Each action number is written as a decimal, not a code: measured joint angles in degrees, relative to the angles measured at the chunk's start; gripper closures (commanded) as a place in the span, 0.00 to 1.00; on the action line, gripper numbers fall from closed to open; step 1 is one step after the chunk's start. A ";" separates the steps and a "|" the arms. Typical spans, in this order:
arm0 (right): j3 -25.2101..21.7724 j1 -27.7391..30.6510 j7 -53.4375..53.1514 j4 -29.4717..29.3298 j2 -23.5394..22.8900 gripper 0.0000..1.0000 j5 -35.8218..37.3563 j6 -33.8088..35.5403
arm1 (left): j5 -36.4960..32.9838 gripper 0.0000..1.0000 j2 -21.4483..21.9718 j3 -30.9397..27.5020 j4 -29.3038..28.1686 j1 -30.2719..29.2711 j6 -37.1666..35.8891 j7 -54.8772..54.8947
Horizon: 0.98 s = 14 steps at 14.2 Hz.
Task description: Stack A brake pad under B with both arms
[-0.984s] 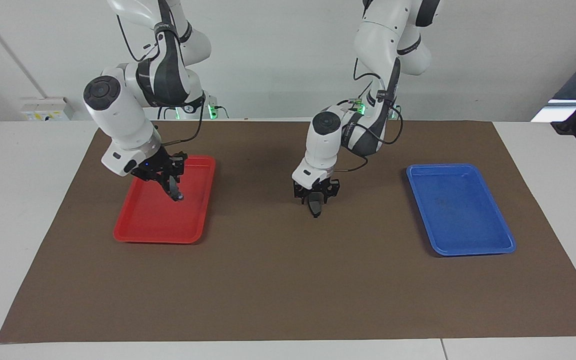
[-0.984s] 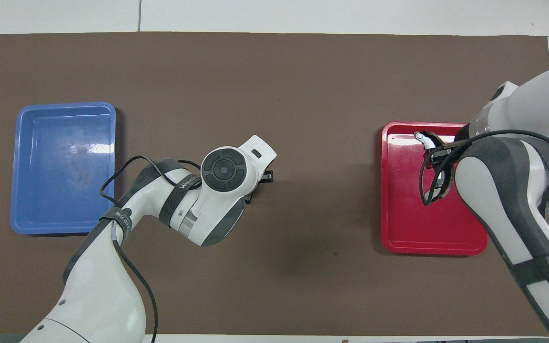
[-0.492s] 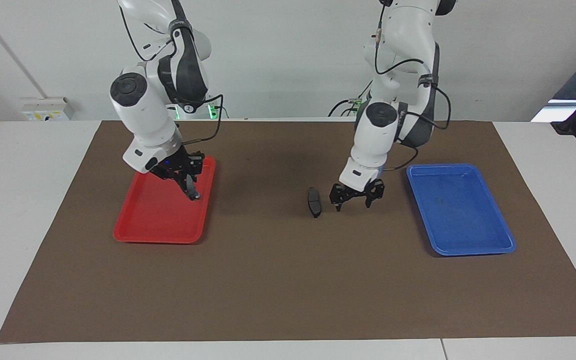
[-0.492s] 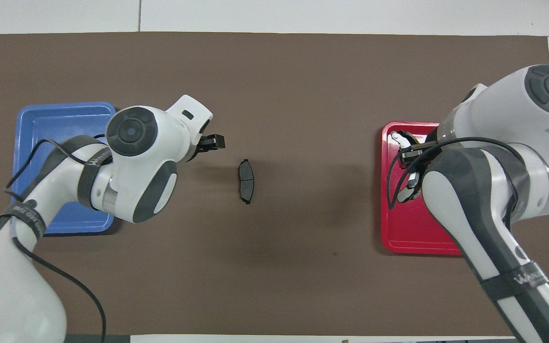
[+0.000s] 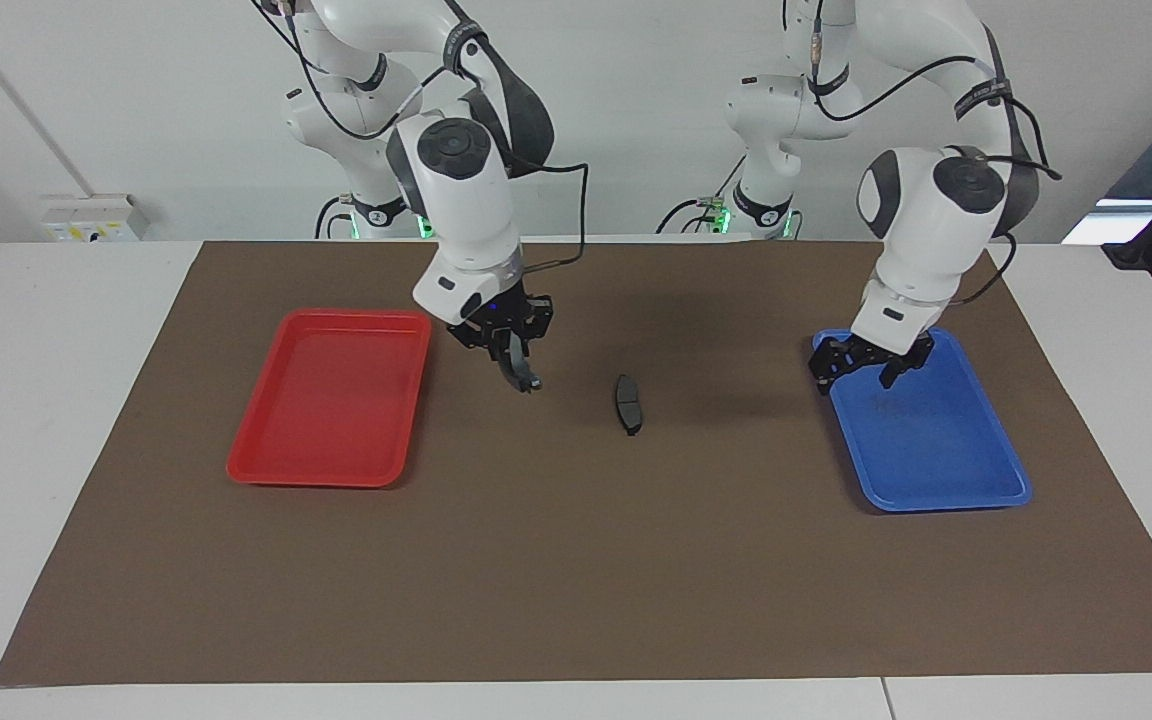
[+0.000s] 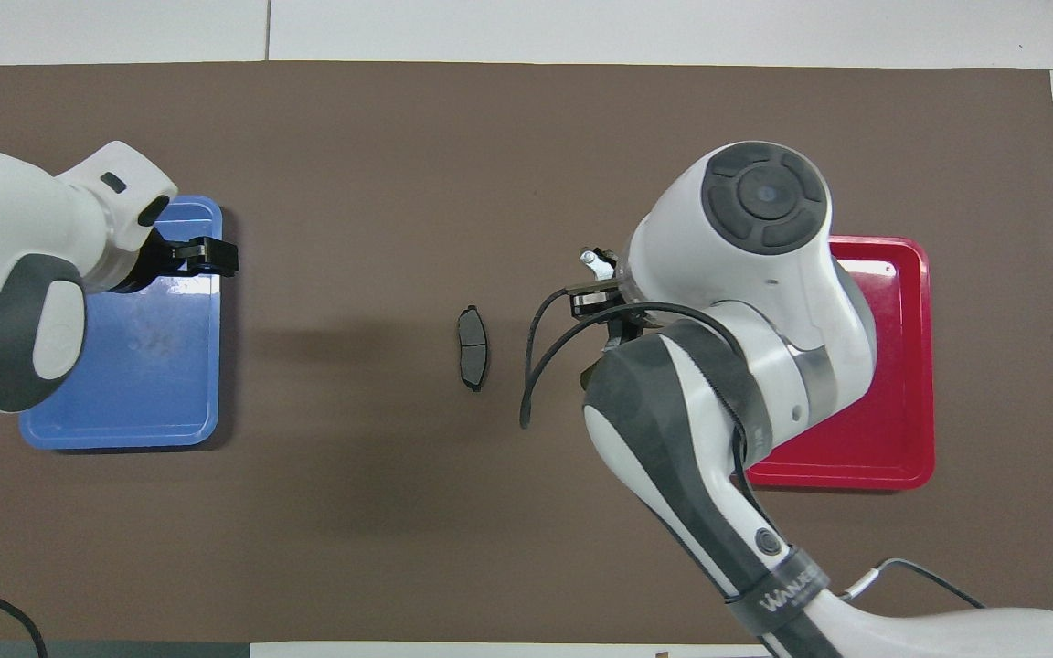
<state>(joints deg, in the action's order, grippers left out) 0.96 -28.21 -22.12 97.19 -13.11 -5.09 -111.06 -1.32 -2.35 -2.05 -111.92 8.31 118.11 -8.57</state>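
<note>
A brown mat (image 5: 576, 560) covers the tabletop (image 5: 36, 400). On it, the red tray (image 5: 331, 400) lies toward the right arm's end and the blue tray (image 5: 921, 420) toward the left arm's end. The right gripper (image 5: 508, 352) hangs over the mat between the red tray and the A brake pad (image 5: 627, 404), jaws pinching B (image 5: 514, 372). The left gripper (image 5: 868, 365), jaws spread and empty, is over the blue tray's rim. The A brake pad lies flat mid-mat, apart from both jaws.
</note>
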 measured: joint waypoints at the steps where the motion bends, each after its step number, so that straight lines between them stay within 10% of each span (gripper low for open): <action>1: 0.45 -1.57 -1.48 -1.98 -2.16 1.00 0.00 -0.45 | 0.01 0.00 0.82 -0.04 1.32 -2.10 -2.73 1.61; 8: 0.65 -9.31 -5.69 -12.85 -19.97 1.00 1.42 -12.39 | 1.21 0.00 2.25 -0.06 16.83 -10.34 -21.34 9.89; 14: 0.62 -10.07 -5.69 -10.30 -20.78 1.00 3.21 -15.54 | 3.62 0.00 2.15 0.13 19.68 -12.51 -26.01 10.36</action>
<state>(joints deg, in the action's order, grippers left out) 1.58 -38.28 -27.81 86.89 -33.88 -1.88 -126.60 2.31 -0.20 -1.91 -92.23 -4.20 92.10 1.79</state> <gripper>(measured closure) 0.573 0.000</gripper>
